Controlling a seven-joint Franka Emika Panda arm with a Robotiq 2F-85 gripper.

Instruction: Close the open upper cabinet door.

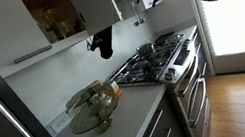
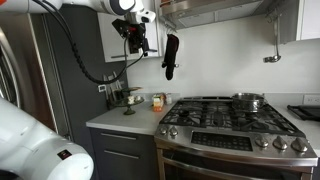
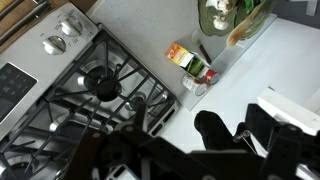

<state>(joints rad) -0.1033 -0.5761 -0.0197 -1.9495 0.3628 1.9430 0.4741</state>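
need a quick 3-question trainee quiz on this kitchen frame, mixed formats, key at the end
1. True or false: the upper cabinet door is fully shut.
2. Multiple choice: the metal pot stands on A) the counter, B) a rear burner of the stove, C) the floor.
3. Short answer: what colour is the cabinet's inside that shows beside that door?

Key: 1 false, it stands open; 2 B; 3 brown, wood-coloured.
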